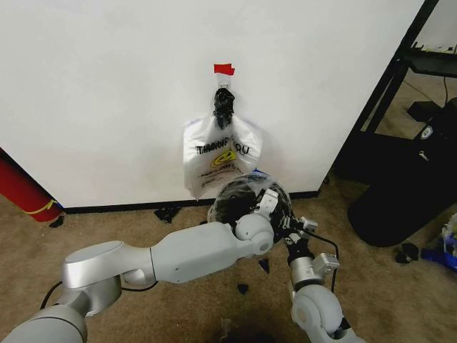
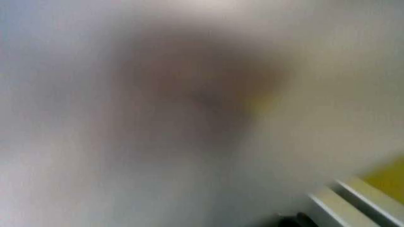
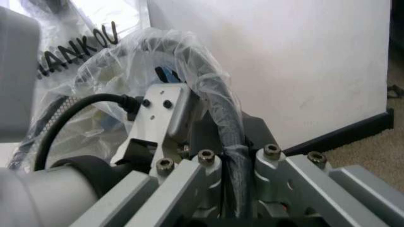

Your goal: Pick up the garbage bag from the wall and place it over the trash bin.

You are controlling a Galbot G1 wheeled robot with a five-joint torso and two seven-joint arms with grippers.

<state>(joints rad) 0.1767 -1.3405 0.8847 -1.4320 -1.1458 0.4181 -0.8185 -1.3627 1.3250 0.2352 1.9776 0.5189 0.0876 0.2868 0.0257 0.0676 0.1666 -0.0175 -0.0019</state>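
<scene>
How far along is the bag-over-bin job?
Mostly done: a garbage bag already drapes over the trash bin rim below the wall.

In hand: the right gripper is closed on the bagged rim; the left gripper is at the bin too.

Left: release and withdraw. The other bags hang on the hook.

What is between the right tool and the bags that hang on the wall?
The trash bin, already wearing the garbage bag, stands between the right tool and the hanging bags, as the head view shows.
</scene>
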